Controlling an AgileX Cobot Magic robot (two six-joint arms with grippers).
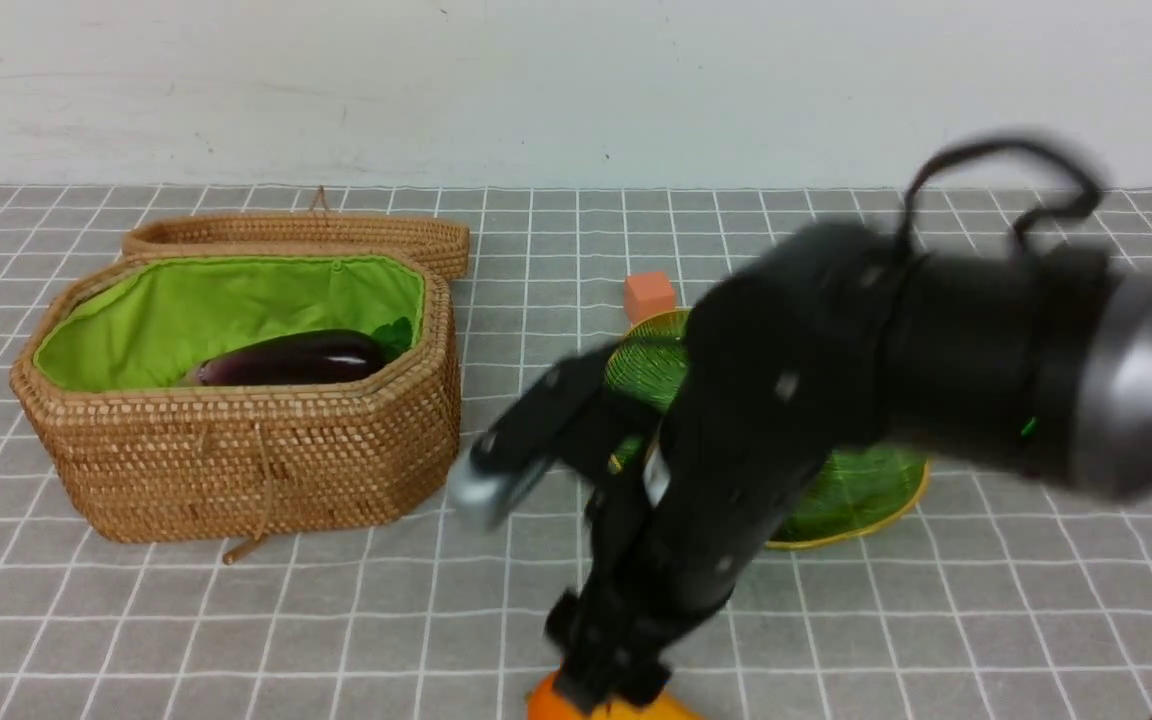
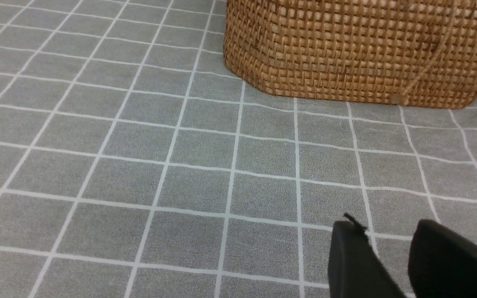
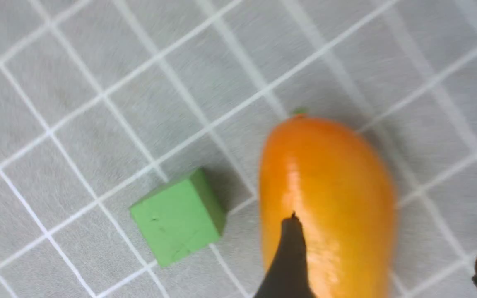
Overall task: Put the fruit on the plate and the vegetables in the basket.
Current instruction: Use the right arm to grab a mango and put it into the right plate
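An oblong orange-yellow mango (image 3: 325, 198) lies on the grey checked cloth, just showing at the near edge in the front view (image 1: 601, 708). My right gripper (image 3: 391, 215) is low over it and open wide. One finger (image 3: 290, 256) lies across the mango and the other stands off to its side. The arm hides much of the green plate (image 1: 856, 490). The open basket (image 1: 236, 470) holds a dark purple eggplant (image 1: 291, 358) with green leaves (image 1: 394, 335) beside it. My left gripper (image 2: 387, 231) hovers over bare cloth near the basket wall (image 2: 346, 49), open with nothing between its fingers.
The basket's woven lid (image 1: 296, 235) lies behind the basket. A small orange cube (image 1: 649, 295) sits by the plate's far rim. A green cube (image 3: 178, 215) rests on the cloth close beside the mango. A white wall closes off the back.
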